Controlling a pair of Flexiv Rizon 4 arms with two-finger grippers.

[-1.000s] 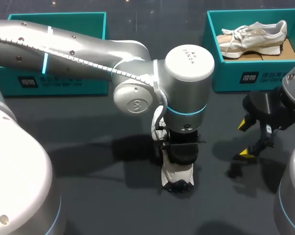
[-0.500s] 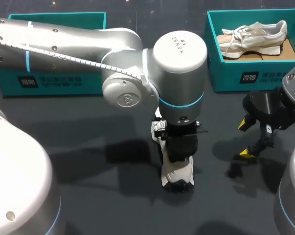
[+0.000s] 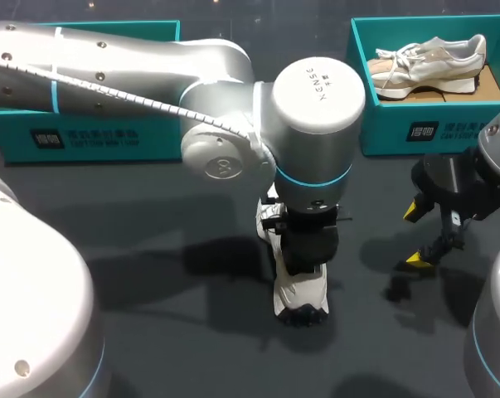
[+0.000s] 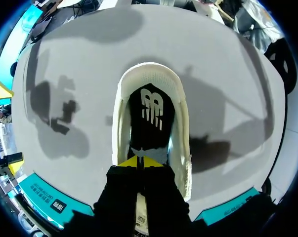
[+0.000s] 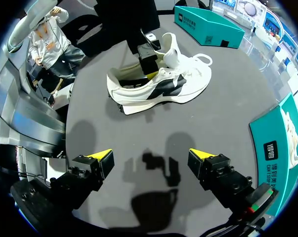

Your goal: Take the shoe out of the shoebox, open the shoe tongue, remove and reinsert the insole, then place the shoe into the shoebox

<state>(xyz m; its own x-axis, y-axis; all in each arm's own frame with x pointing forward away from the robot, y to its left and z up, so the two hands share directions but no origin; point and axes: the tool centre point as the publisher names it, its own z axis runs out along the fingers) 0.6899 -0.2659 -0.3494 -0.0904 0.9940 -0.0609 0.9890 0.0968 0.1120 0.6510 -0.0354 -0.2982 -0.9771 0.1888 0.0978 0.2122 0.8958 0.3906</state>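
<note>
A white shoe with black panels lies on the dark table in front of me, heel toward me. My left gripper stands straight down into its opening. In the left wrist view its yellow tips are pressed together, shut, just over the black insole, which lies flat inside the shoe. Whether the tips pinch the insole's edge does not show. My right gripper hovers to the right of the shoe, open and holding nothing. The right wrist view has the shoe well ahead of that gripper, tongue raised.
A teal shoebox at the back right holds a second, beige shoe. Another teal box stands at the back left, behind my left arm. Bare tabletop lies between the shoe and my right gripper.
My left arm's wrist and elbow have shifted slightly while its gripper stays in the shoe. Shoe and right arm are unmoved.
</note>
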